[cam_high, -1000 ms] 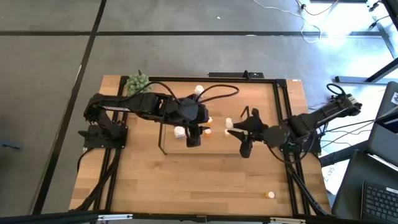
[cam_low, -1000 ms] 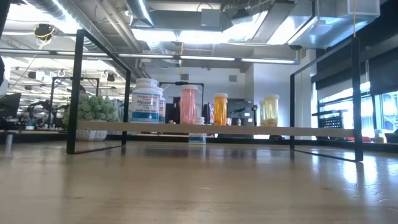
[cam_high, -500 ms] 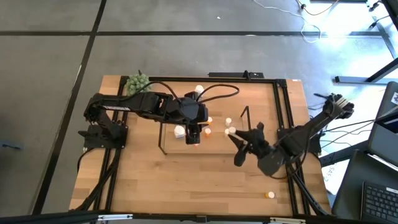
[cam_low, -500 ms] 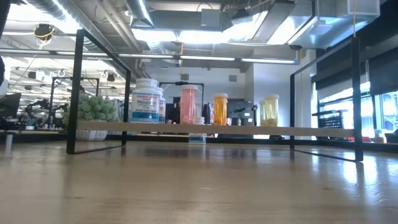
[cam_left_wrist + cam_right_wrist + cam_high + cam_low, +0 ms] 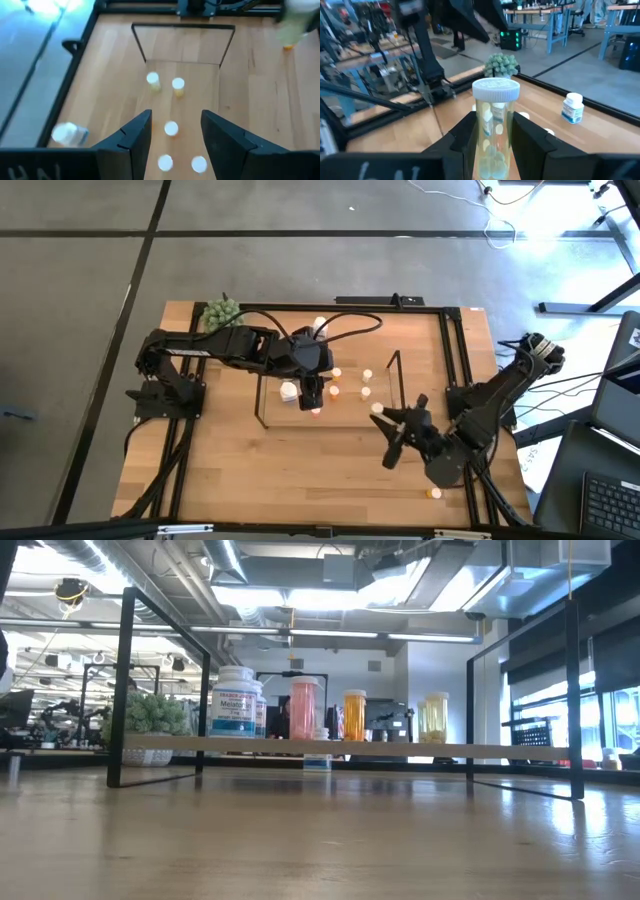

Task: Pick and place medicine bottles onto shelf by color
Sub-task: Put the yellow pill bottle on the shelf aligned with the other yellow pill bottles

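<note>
Your right gripper (image 5: 492,150) clasps a pale-yellow medicine bottle (image 5: 493,127); keep it upright, setting it beside the shelf's (image 5: 330,748) yellow bottles (image 5: 436,717). Left gripper (image 5: 172,137) hovers, fingers parted, empty.

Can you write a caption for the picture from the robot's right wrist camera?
Right gripper holds a pale yellow, white-capped bottle upright above the wooden table.

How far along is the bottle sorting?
Partly done. The shelf carries white, pink, orange and yellow bottles. In hand: the right pincer is shut on a cream bottle; the left pincer hangs open over the shelf. Left: a small orange bottle near the table edge and a white bottle off the shelf.
</note>
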You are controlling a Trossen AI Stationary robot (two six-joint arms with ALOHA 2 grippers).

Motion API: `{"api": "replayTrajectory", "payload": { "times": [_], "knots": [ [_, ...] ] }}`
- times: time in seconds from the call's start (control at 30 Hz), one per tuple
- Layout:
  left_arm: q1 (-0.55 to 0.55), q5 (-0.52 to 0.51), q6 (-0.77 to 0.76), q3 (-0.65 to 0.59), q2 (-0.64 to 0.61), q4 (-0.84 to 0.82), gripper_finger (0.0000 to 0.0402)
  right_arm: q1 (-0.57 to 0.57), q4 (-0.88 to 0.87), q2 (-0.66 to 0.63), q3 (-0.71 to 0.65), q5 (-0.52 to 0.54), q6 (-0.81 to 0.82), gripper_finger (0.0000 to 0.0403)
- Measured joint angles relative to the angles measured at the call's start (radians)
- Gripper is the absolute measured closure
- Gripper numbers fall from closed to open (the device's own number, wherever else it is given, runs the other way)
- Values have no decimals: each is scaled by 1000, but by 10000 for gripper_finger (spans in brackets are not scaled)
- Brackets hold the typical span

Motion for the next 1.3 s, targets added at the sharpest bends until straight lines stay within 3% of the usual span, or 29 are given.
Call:
{"api": "replayTrajectory", "payload": {
  "times": [0.2, 0.53, 0.73, 1.03, 1.3],
  "knots": [
    [-11, 0, -69, 0, 1, -38, 238, 79, 2, 44, 0, 100, 87, 295],
    [-14, 0, -59, 0, 1, -43, 238, 91, 135, 181, 0, 194, 35, 295],
    [-18, 0, -34, -1, 1, -58, 238, 89, 141, 254, 0, 241, 170, 295],
    [-21, 0, -7, -1, 1, -62, 238, 74, 192, 334, 0, 257, 140, 295],
    [-29, 0, -7, -1, 1, -64, 238, 74, 190, 415, 0, 260, 247, 295]
  ]
}}
